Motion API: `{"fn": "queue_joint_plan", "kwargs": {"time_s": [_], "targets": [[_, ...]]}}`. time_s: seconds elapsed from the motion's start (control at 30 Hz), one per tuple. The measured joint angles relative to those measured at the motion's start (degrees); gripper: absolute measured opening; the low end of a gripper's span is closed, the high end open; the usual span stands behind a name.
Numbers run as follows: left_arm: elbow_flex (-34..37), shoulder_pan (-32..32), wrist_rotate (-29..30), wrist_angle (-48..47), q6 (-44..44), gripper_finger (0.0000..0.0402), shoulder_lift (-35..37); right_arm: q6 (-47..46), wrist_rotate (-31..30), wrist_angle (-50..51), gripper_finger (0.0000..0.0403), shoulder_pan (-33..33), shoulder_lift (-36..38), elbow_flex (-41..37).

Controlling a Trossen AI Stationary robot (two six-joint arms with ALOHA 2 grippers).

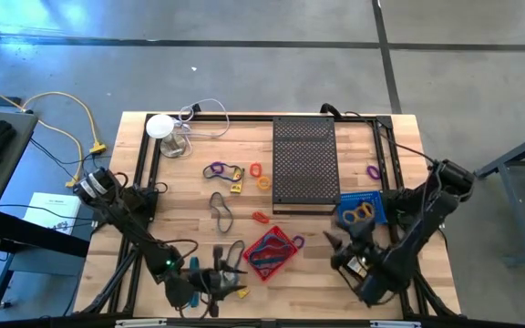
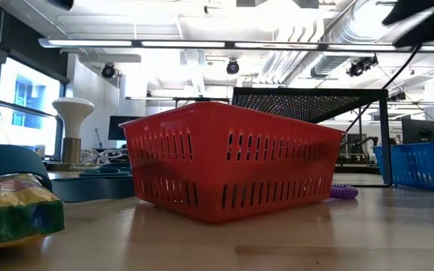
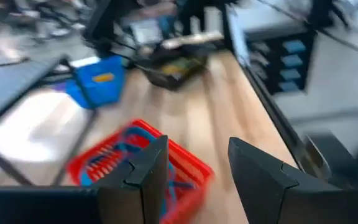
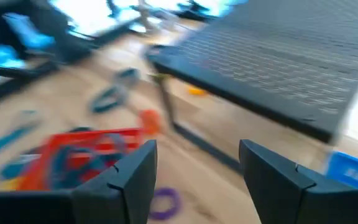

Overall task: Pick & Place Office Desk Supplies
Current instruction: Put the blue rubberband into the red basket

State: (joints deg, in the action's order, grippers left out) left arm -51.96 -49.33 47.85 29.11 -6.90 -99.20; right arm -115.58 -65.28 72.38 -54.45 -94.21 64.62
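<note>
**A:** Start at the near edge. What are the arms doing?

**B:** The left gripper (image 1: 215,281) hangs well above the near part of the wooden bench (image 1: 180,241), fingers spread with nothing between them. A yellow packet (image 1: 241,292) lies just beside it. The right gripper (image 1: 340,248) sits near the front right, also parted and empty.

**A:** And between them?

**B:** The red slotted plastic basket (image 1: 270,252), already holding blue and red loops. A small purple elastic ring (image 1: 298,242) lies just beside its right side; the right wrist view shows that ring in front of the fingers.

**A:** How would that ring handle?

**B:** Light and floppy, I'd judge. It lies flat, so one finger should go inside the loop and one outside, pinching the band, or it could slide away on the smooth wood.

**A:** Farther back?

**B:** A grey elastic loop (image 1: 221,212) and a small orange piece (image 1: 260,217) mid-bench, then a purple loop (image 1: 214,170), orange rings (image 1: 259,175) and a yellow packet by the black perforated tray (image 1: 303,164). Another purple ring (image 1: 372,170) lies right of the tray. The blue basket (image 1: 377,211) holds orange loops.

**A:** The packets?

**B:** Probably crinkly and slick; grip across the narrow width.
</note>
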Motion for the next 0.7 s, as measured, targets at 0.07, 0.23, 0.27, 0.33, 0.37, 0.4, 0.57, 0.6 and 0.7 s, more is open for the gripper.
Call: {"fn": "queue_joint_plan", "kwargs": {"time_s": [0.07, 0.23, 0.27, 0.33, 0.37, 0.4, 0.57, 0.6, 0.7], "targets": [[0.0, -0.7, -2.9, -3.1, -2.4, 0.0163, 0.0, 4.0, -2.4, -5.4, 0.0215, -1.3, 0.0, 0.0], [0.0, -2.0, -6.4, -9.5, -10.9, 0.0163, 0.9, 15.0, -3.8, -17.7, 0.0215, -2.6, 0.0, 0.0], [0.0, -2.0, -6.5, -12.0, -13.4, 0.0163, 1.6, 17.2, -3.7, -19.8, 0.0215, -2.6, 0.0, 0.0], [0.0, -1.9, -7.9, -18.5, -18.4, 0.0163, 3.3, 21.7, -3.5, -23.7, 0.0215, -2.6, 0.0, 0.0], [0.0, -1.8, -9.3, -21.8, -20.8, 0.0163, 4.1, 23.8, -3.5, -25.4, 0.0215, -2.6, 0.0, 0.0], [0.0, -1.7, -10.9, -25.0, -23.1, 0.0163, 4.6, 25.9, -3.4, -26.8, 0.0215, -2.6, 0.0, 0.0], [0.0, -1.7, -19.3, -36.2, -27.6, 0.0163, 5.1, 32.8, -3.3, -30.8, 0.0215, -2.0, 0.0, 0.0], [0.0, -1.7, -19.8, -37.6, -27.6, 0.0163, 5.0, 33.3, -3.4, -31.1, 0.0215, -2.0, 0.0, 0.0], [0.0, -1.7, -20.1, -38.4, -27.3, 0.0163, 4.8, 33.4, -3.0, -31.1, 0.0215, -1.6, 0.0, 0.0]]}}
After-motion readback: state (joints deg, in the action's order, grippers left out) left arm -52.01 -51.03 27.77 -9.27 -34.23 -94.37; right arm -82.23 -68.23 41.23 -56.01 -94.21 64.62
